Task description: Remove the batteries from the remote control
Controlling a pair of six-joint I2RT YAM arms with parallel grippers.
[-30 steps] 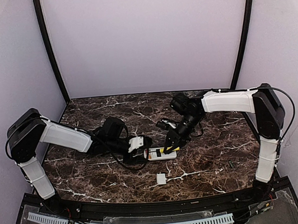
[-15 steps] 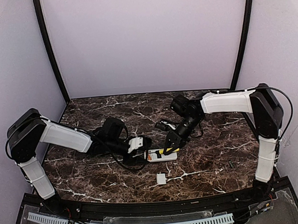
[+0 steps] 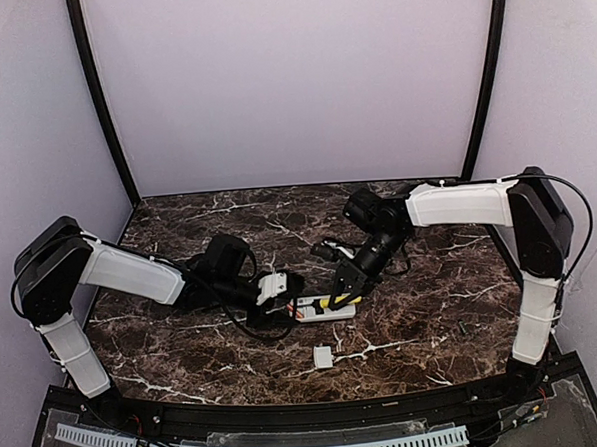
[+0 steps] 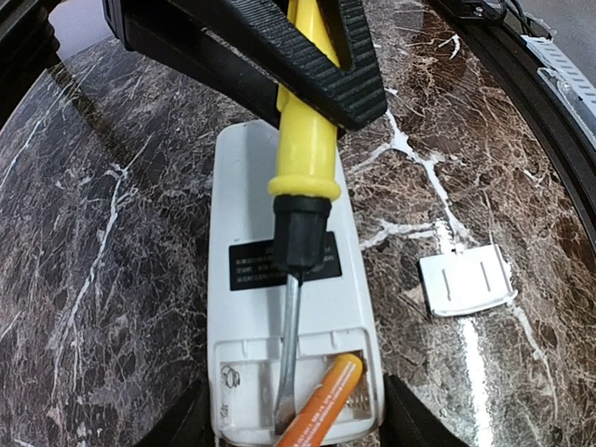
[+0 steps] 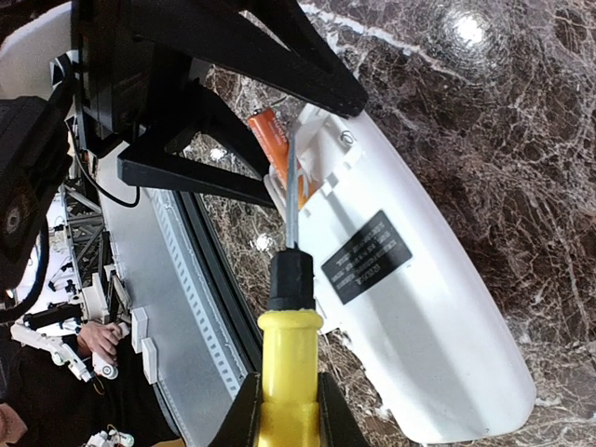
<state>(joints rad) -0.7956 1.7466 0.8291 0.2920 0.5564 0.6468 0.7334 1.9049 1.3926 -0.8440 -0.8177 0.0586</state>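
Observation:
The white remote control (image 3: 323, 307) lies back side up, its compartment open. It also shows in the left wrist view (image 4: 279, 307) and the right wrist view (image 5: 419, 307). My left gripper (image 3: 282, 289) (image 4: 293, 433) grips its compartment end from both sides. An orange-red battery (image 4: 321, 410) (image 5: 268, 140) sits tilted, one end lifted out of its slot; the other slot is empty. My right gripper (image 3: 346, 279) (image 5: 289, 414) is shut on the yellow-handled screwdriver (image 4: 305, 130) (image 5: 289, 354), whose blade tip rests in the compartment beside the battery.
The small white square cover piece (image 3: 324, 356) (image 4: 466, 281) lies on the marble table near the front. A tiny dark slim object (image 3: 462, 326) lies to the right, too small to identify. The black table rim (image 4: 549, 102) runs along the front.
My right gripper and the screwdriver have shifted slightly over the remote. The left arm and the remote have stayed put.

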